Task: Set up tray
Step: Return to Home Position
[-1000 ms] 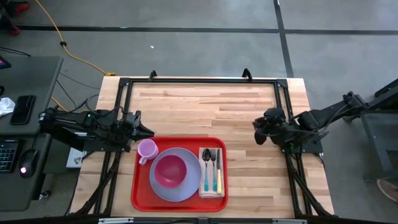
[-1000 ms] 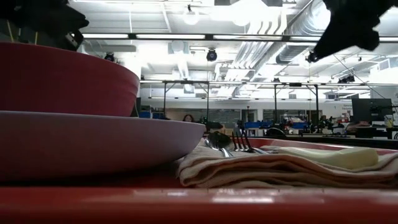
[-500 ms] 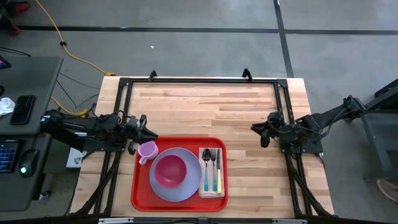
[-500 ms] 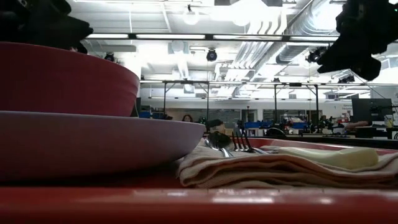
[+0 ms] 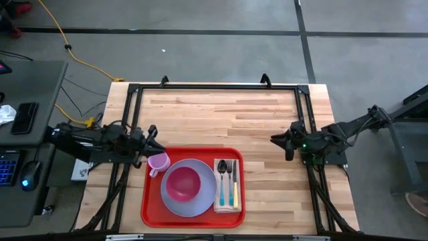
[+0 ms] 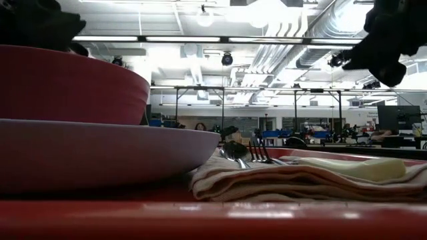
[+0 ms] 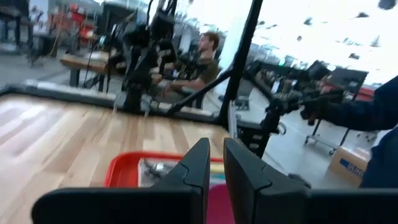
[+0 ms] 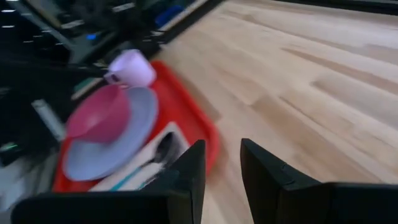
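Wooden table (image 5: 221,110), lower centre: red tray (image 5: 152,214) holds plate (image 5: 200,204) with pink bowl (image 5: 182,184), lilac cup (image 5: 158,161), napkin (image 5: 227,208) with cutlery (image 5: 228,177). Left gripper (image 5: 151,140) mid-left, right gripper (image 5: 281,144) mid-right: fingers slightly parted, empty.

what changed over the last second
Both grippers dipped slightly but stayed roughly in place, the left one still beside the cup. Nothing was taken or let go. The tray and everything on it stayed put.

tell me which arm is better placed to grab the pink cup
Left, probably: the left gripper sits right beside the pink cup at the tray corner; the right gripper is across the table.
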Controlling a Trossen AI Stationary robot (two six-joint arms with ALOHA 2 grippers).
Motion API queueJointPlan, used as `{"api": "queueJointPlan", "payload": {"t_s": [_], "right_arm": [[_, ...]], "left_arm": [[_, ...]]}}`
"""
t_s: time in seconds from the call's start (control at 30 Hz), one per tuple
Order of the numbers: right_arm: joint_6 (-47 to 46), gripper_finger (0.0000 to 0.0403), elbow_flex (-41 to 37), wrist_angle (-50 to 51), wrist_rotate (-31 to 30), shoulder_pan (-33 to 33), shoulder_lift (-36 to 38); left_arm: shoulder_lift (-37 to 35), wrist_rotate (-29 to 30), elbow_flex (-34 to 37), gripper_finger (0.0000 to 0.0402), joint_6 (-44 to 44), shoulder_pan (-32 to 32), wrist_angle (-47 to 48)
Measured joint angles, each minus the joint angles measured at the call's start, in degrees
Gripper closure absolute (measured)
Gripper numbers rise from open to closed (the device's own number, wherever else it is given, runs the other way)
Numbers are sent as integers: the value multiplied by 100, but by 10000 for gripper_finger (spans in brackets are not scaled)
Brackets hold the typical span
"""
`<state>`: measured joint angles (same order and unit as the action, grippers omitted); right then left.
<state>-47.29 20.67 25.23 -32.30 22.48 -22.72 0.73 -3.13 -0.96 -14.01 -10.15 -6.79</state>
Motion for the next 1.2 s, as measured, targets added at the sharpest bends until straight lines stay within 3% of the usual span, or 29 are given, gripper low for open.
{"api": "queueJointPlan", "payload": {"t_s": [0.2,0.43,0.97,1.2], "right_arm": [[744,324,1,-654,573,2,28],[1279,324,2,-732,586,2,25],[1313,324,2,-691,338,0,15],[2000,324,2,-1641,994,2,38]], "left_arm": [[-30,-232,5,323,176,2,32],[-36,-337,11,323,410,1,133],[-37,-51,22,323,386,2,333],[-37,-51,27,323,388,2,315]]}}
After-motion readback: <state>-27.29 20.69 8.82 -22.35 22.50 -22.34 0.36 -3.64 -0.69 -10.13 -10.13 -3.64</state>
